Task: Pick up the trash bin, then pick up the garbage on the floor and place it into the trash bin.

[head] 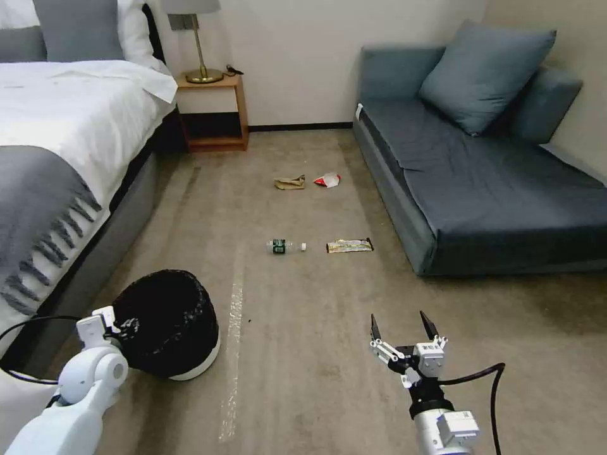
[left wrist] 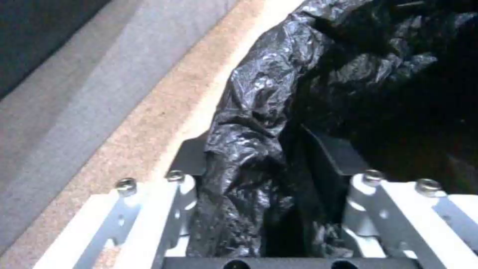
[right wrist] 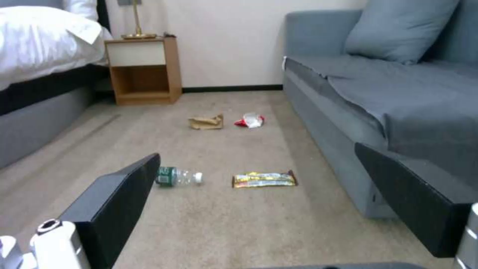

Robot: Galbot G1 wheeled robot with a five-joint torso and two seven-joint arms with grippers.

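The trash bin (head: 165, 322), white with a crinkly black liner, stands on the floor (head: 303, 354) beside the bed. My left gripper (head: 119, 325) is at its near-left rim. In the left wrist view this gripper (left wrist: 259, 147) is closing on the liner-covered rim (left wrist: 249, 123), one finger outside and one inside. My right gripper (head: 403, 328) hangs open over bare carpet with nothing in it. Garbage lies ahead: a clear bottle (head: 284, 246) (right wrist: 178, 177), a yellow-black snack wrapper (head: 349, 245) (right wrist: 264, 179), crumpled tan paper (head: 289, 182) (right wrist: 205, 121) and a red-white wrapper (head: 327, 180) (right wrist: 250, 120).
A bed (head: 57, 158) runs along the left, close to the bin. A blue-grey sofa (head: 493, 183) fills the right side. A wooden nightstand (head: 212, 110) with a lamp stands at the far wall. The carpet lane between bed and sofa holds the litter.
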